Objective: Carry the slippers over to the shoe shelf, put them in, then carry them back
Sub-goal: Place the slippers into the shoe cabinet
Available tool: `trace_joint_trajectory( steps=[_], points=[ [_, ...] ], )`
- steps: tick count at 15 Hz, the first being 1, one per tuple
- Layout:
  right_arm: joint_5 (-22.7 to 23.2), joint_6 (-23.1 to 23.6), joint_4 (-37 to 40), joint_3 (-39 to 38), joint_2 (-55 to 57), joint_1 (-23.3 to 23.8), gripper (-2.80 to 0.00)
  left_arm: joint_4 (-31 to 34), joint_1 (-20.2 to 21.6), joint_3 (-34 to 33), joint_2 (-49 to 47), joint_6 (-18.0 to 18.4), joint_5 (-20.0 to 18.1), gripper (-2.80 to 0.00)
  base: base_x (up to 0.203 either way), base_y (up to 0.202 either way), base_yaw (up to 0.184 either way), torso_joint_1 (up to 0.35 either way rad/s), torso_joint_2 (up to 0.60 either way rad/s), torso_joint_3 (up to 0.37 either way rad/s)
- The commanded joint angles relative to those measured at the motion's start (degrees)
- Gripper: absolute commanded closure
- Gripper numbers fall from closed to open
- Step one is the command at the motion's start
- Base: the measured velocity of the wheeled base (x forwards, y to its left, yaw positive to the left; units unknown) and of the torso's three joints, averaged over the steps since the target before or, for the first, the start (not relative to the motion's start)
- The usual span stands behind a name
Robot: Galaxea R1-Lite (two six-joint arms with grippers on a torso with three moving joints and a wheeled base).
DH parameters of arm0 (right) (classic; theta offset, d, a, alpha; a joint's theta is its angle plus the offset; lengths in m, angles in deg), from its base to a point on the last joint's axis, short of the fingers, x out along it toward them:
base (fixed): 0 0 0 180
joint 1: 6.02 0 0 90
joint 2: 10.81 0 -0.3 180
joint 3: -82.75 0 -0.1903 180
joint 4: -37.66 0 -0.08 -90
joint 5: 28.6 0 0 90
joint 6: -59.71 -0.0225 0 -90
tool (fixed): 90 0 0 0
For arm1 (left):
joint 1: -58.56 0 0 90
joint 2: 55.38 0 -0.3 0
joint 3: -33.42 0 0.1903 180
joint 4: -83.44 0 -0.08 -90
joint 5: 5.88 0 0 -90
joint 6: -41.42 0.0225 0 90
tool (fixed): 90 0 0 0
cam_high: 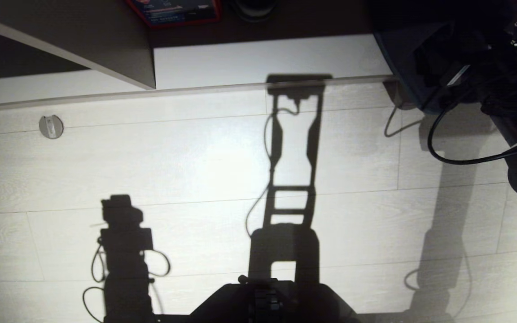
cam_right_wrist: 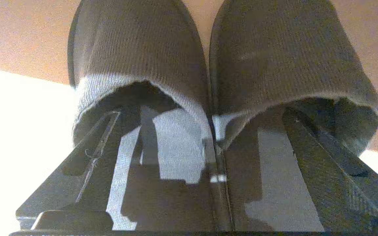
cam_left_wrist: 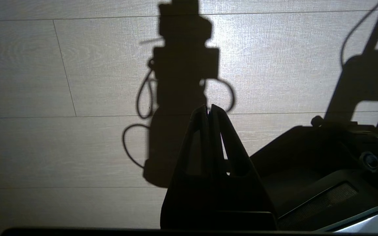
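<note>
Slippers (cam_right_wrist: 208, 65): grey ribbed, side by side

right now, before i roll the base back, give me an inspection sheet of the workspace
surface: pale base board of the shoe shelf, bare where visible
job's things: slippers side by side, touching, toes pointing away from the wrist, front parts over a brown-looking area, bright pale surface only beside the heels
clutter: round metal disc in the floor; red-edged box deeper in the shelf
grippers: right pincer open, one finger inside each slipper; left pincer shut, empty, hanging over the floor
cables: black cable looping off the right arm, clear of the slippers as far as seen
surroundings: pale plank floor, the robot's shadow across it
</note>
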Motion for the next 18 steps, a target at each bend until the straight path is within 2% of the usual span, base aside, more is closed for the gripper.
trace_joint_trajectory(
  steps=[1,18],
  points=[
    [0.13,0.09,0.21,-0.91,-1.82,0.13,-2.8,-0.04,0.0,0.0,0.0,-0.04,0.08,0.0,0.0,0.0,0.0,0.0,0.0,0.0],
    [4.1,-0.26,2.37,-10.52,-12.56,1.11,-2.8,-0.04,0.0,0.0,0.0,0.05,0.08,0.0,0.0,0.0,0.0,0.0,0.0,0.0]
  ],
)
